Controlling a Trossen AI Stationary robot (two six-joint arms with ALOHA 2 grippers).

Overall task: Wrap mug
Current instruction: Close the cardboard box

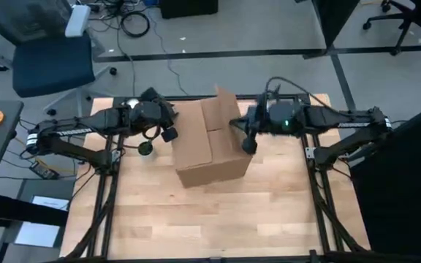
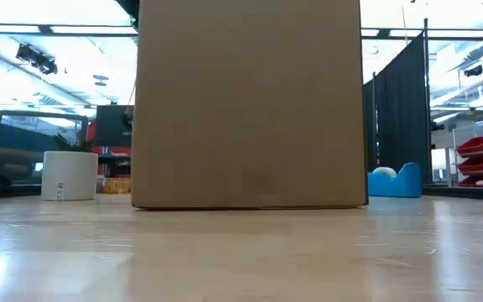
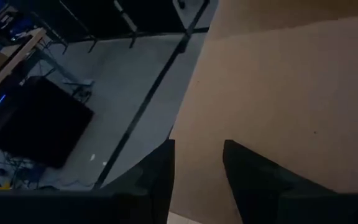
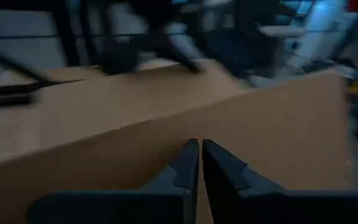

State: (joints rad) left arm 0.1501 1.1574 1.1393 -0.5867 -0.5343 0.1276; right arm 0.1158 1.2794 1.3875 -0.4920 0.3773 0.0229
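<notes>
A cardboard box (image 1: 209, 143) is sitting in the middle of the wooden table (image 1: 218, 219), one flap sticking up on its far side. No mug is showing in any view, so I can't tell where it is, could be inside the box.

The left gripper (image 1: 159, 139) is hanging just beside the box's left wall, fingers (image 3: 253, 180) spread apart with nothing between them. The right gripper (image 1: 248, 137) is pressing up against the box's right top edge, fingers (image 4: 188, 163) squeezed almost together with nothing visible between them.

In the low view a white planter (image 2: 69, 175) is standing on the table, off to the box's left.
</notes>
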